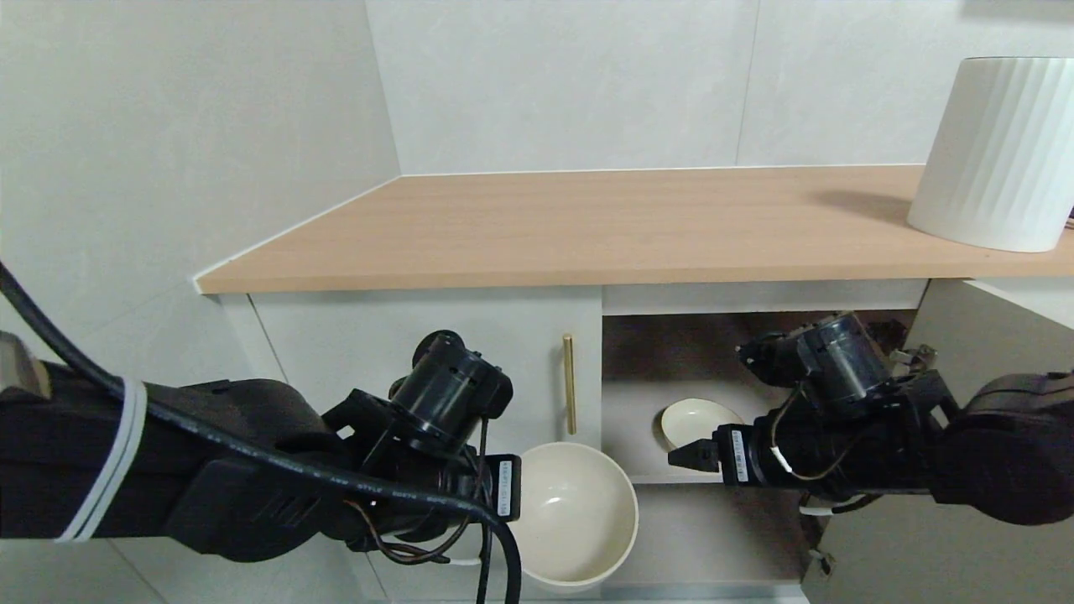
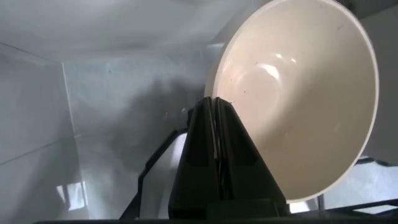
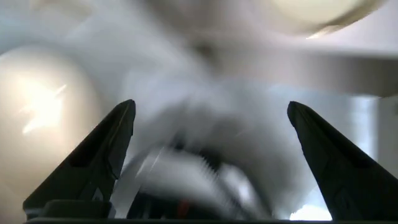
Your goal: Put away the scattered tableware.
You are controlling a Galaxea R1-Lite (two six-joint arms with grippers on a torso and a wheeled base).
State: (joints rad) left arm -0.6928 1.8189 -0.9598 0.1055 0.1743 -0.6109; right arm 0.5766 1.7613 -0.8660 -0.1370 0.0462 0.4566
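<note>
Head view: left gripper (image 1: pixel 508 486) lower centre, fingers pinching bowl (image 1: pixel 579 512) rim.
Right gripper (image 1: pixel 690 457): fingers spread, centre right.
Plate (image 1: pixel 698 419): apparently on cabinet shelf (image 1: pixel 638 470).

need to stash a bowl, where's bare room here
The counter is bare from the wall corner to the white ribbed container. On the cabinet shelf, a small free patch lies between the dish and the closed door. The right gripper crowds the opening in front of the dish.
</note>
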